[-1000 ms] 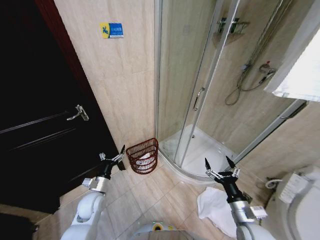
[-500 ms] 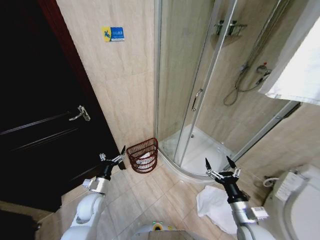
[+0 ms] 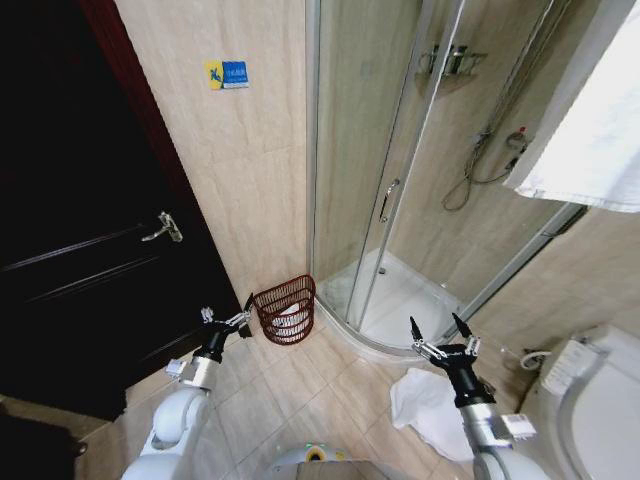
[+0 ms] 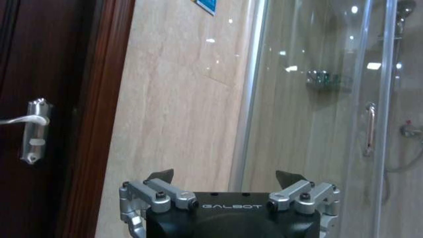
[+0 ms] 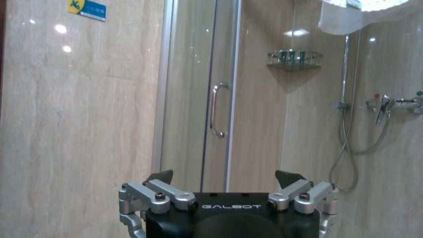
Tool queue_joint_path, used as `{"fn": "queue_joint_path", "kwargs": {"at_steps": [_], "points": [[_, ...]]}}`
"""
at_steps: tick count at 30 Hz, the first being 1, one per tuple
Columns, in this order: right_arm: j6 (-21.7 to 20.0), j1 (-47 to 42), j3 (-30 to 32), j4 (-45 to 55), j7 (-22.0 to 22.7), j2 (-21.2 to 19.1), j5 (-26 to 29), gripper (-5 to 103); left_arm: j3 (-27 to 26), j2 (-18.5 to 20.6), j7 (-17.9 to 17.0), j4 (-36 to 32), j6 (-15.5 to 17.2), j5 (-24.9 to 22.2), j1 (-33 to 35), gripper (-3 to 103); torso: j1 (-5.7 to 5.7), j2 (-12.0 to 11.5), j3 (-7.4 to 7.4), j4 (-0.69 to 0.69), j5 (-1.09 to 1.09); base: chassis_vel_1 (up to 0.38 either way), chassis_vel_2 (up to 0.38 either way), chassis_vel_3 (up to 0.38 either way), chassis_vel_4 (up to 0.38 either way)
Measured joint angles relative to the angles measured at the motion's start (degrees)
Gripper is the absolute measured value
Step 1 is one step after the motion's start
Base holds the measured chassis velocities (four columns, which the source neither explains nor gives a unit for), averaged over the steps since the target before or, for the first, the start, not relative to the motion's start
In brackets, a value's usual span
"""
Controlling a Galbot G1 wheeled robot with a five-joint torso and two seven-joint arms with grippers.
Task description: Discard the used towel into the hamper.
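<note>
So far nothing has been grasped: the used towel [image 3: 428,408] is left crumpled on the floor, well apart from the hamper [image 3: 286,309]. The right gripper [image 3: 441,334] is held above it, fingers spread; the left gripper [image 3: 228,314], likewise spread, is raised just beside the hamper.

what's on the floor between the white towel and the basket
In the head view, bare beige floor tile, plus the curved shower base bulging in from behind. The towel and hamper are well apart.
</note>
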Motion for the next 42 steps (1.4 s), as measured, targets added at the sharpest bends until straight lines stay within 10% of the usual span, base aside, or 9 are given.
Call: {"fn": "queue_joint_path", "kwargs": {"at_steps": [42], "points": [[2.39,0.59,1.76,-2.58,3.02,-0.02,-0.51,100,0.20,-0.31,0.75,-0.46,0.01,0.60,0.42,100,-0.17,-0.51,-0.24,0.00,0.01,-0.125,-0.130,0.133,0.124]]}}
